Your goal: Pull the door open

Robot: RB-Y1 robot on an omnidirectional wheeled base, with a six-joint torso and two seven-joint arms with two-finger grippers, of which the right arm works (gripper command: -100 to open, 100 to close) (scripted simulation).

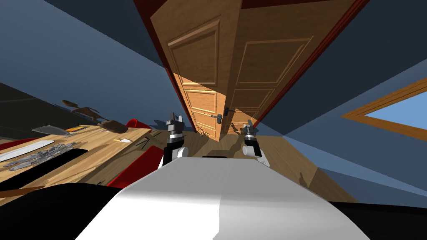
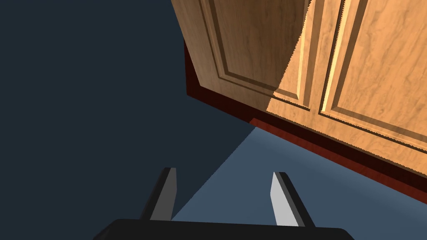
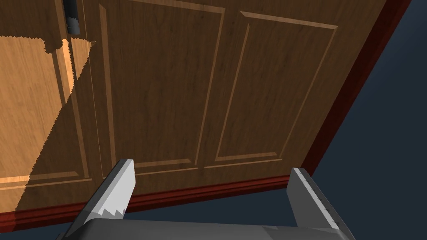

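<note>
Left gripper [image 2: 223, 173]: blades spread wide, empty, facing blue wall [image 2: 83, 104] and red frame [image 2: 333, 150]
Right gripper [image 3: 212, 164]: blades spread wide, empty, facing the right leaf [image 3: 187, 91]
Door [image 1: 250, 71]: panelled wood, two leaves, ahead, apart from both grippers
Handle [image 1: 219, 117]: dark lever at the leaves' meeting edge

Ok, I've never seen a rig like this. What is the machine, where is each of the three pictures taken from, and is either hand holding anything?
This is a two-armed robot, drawn by a simulator. The wide picture comes from a camera on its head, looking steeply down at a wooden double door with dark handles. The other two come from a camera on each hand, looking along that hand's two thin fingers. The left gripper and the right gripper are both open, short of the door, and hold nothing. On the robot's left, a wooden table carries grey utensils.
</note>
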